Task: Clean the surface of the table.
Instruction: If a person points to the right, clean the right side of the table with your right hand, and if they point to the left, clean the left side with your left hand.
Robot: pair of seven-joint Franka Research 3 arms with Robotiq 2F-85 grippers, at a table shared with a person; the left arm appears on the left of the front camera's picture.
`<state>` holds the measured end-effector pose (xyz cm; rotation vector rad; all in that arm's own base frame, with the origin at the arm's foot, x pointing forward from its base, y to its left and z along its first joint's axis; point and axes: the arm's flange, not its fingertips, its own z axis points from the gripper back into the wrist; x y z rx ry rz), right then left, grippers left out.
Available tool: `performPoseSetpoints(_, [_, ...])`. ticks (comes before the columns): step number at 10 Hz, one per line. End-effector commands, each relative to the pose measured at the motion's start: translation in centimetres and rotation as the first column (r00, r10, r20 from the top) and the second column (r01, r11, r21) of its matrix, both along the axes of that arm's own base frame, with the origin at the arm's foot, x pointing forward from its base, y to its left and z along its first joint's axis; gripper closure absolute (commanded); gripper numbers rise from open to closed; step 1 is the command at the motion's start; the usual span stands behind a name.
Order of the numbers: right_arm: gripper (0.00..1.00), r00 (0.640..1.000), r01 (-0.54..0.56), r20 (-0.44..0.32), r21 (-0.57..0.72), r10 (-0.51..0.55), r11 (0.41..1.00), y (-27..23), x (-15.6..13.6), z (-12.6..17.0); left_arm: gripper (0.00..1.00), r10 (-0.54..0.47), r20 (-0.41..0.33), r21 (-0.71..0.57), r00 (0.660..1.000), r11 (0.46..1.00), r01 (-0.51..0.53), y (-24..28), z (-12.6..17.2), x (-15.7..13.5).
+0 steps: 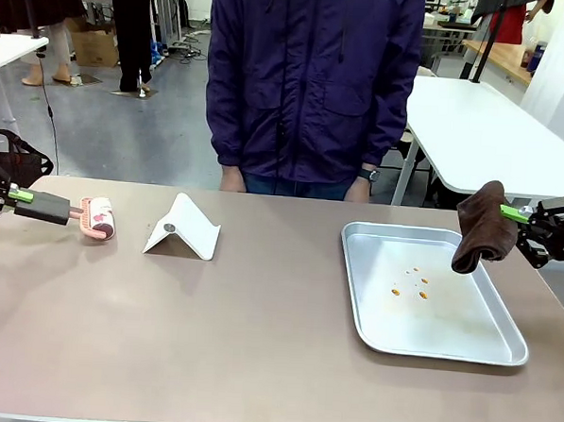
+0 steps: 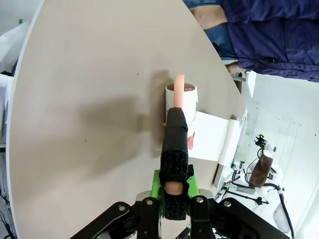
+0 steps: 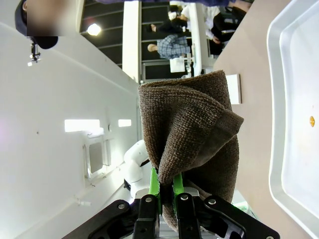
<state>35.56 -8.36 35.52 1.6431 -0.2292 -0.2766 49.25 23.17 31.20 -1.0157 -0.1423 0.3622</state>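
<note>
At the far left, the left gripper (image 1: 20,195) is clamped narrowly on the black handle (image 1: 42,207) of a pink lint roller (image 1: 94,217). The handle lies level and points inward, and the white roll sits low over the table (image 1: 257,333); whether it touches the top cannot be told. The left wrist view shows the green pads (image 2: 155,185) pressing both sides of the handle's end. Just to the right, a white folded stand (image 1: 182,229) sits like a small tent on the taupe-brown tabletop, which spans the whole foreground. A person in a dark purple jacket (image 1: 312,80) stands behind the table's far edge, hands hanging at it. Right of centre, a silver metal tray (image 1: 464,348) rests flat on the table. It holds a few small orange specks (image 1: 421,294) and a couple of paler ones, clustered near its middle. At the far right, the right gripper (image 1: 515,215) is pinched tight on a folded dark brown cloth (image 1: 480,226). The cloth hangs in the air above the tray's right rim, apart from the tray.
</note>
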Motion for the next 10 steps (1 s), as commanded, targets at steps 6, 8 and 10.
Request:
performPoseSetpoints(6, [1.0, 1.0, 0.005, -0.014, 0.016, -0.005, 1.0, 0.3, 0.2, 0.6, 0.9, 0.043, 0.028, -0.014, 0.999, 0.999, -0.042, 3.9, -0.8, -0.8])
performPoseSetpoints(8, [1.0, 1.0, 0.005, -0.014, 0.016, -0.005, 1.0, 0.3, 0.2, 0.6, 0.9, 0.064, 0.101, -0.078, 0.993, 0.995, -0.057, 5.8, 1.3, -2.0])
performPoseSetpoints(10, [1.0, 1.0, 0.005, -0.014, 0.016, -0.005, 1.0, 0.3, 0.2, 0.6, 0.9, 0.059, 0.19, -0.138, 0.98, 0.99, -0.032, 6.9, 4.0, -4.0])
